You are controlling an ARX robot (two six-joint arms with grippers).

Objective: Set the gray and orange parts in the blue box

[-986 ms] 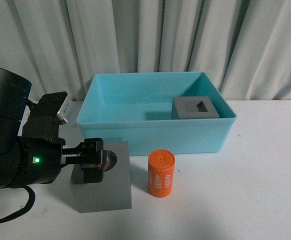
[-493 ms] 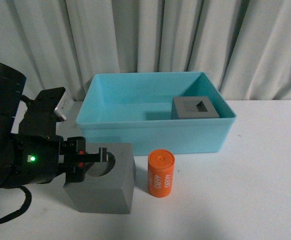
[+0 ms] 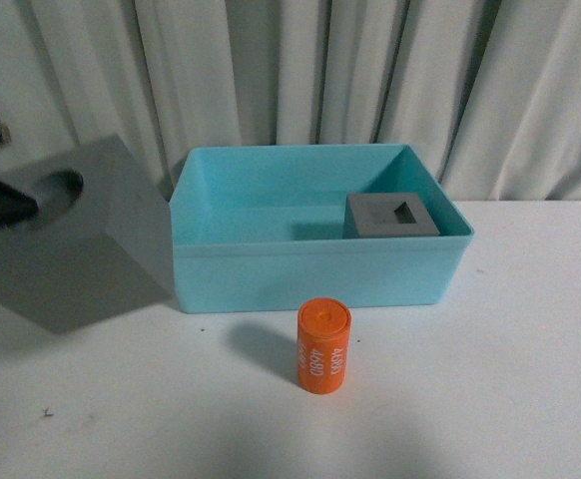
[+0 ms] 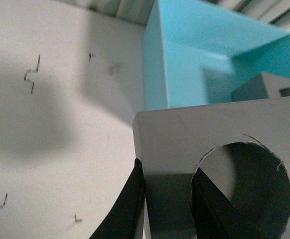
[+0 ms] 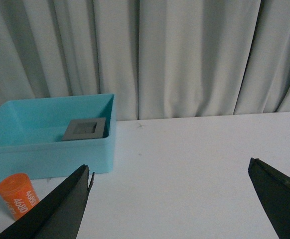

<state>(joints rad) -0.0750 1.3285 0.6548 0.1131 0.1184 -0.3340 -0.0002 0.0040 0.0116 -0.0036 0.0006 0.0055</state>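
My left gripper (image 4: 167, 181) is shut on the wall of the gray cube with the round recess (image 3: 71, 235), one finger outside and one inside the recess (image 4: 247, 194). The cube hangs tilted in the air left of the blue box (image 3: 310, 274), close to the camera. The gray cube with the rectangular recess (image 3: 392, 215) sits inside the box at its right end; it also shows in the right wrist view (image 5: 85, 129). The orange cylinder (image 3: 323, 345) with white lettering stands upright on the table in front of the box. My right gripper (image 5: 170, 181) is open and empty over bare table.
The white table (image 3: 510, 379) runs in front and to the right of the box. Pale curtains (image 3: 300, 70) hang close behind it. Small dark marks (image 4: 31, 74) dot the table left of the box.
My left gripper has lifted the gray cube with the round recess off the table, up and to the left, tilting it. The arm has left most of the front view.
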